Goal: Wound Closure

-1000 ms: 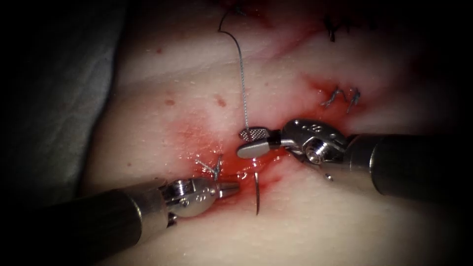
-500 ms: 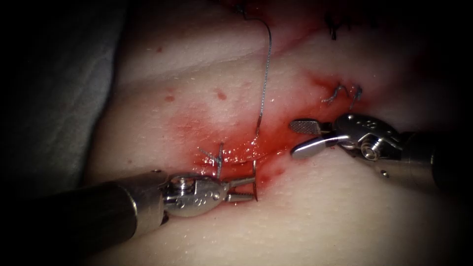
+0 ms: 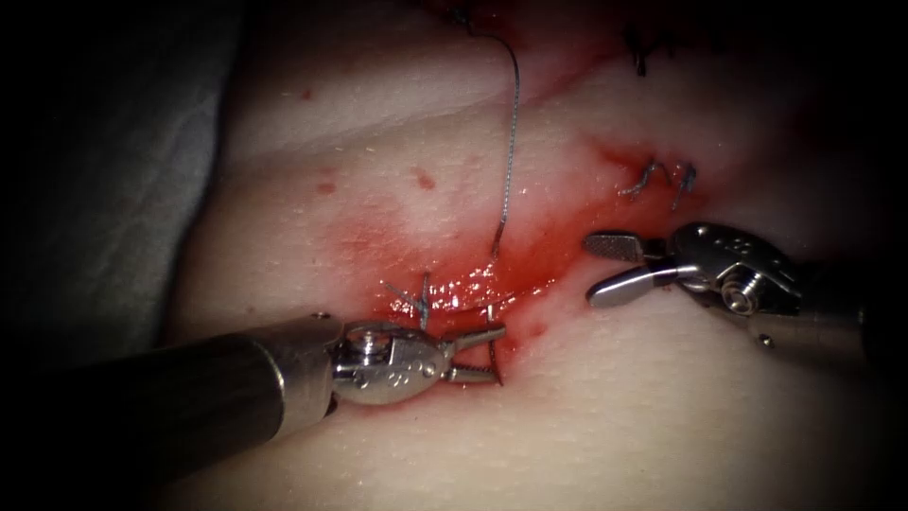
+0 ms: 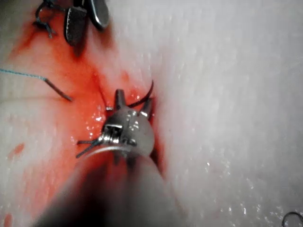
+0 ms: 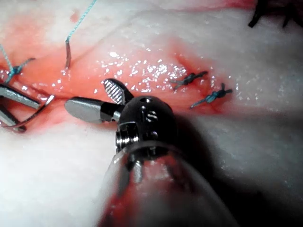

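The curved needle [image 3: 492,361] sits in the tissue [image 3: 615,407] across the cut. Its tail [image 3: 495,248] stands out on the far side, with the thread [image 3: 511,151] running up from it. Its tip end rises out on the near side. My left tool [image 3: 498,357] is open, one jaw on each side of that tip end, as the left wrist view [image 4: 133,99] also shows with the needle [image 4: 144,97] between the jaw tips. Right of the cut, my right tool [image 3: 590,270] is open and holds nothing; the right wrist view shows the same [image 5: 87,94].
A tied stitch [image 3: 416,305] lies just left of the needle, and more stitches [image 3: 662,182] lie further along the cut to the upper right. Red fluid [image 3: 530,270] wets the wound. A grey cloth [image 3: 95,189] borders the tissue on the left.
My right tool has drawn back to the right, away from the needle's tail. My left tool has opened and moved right onto the emerging tip end. The thread has swung right.
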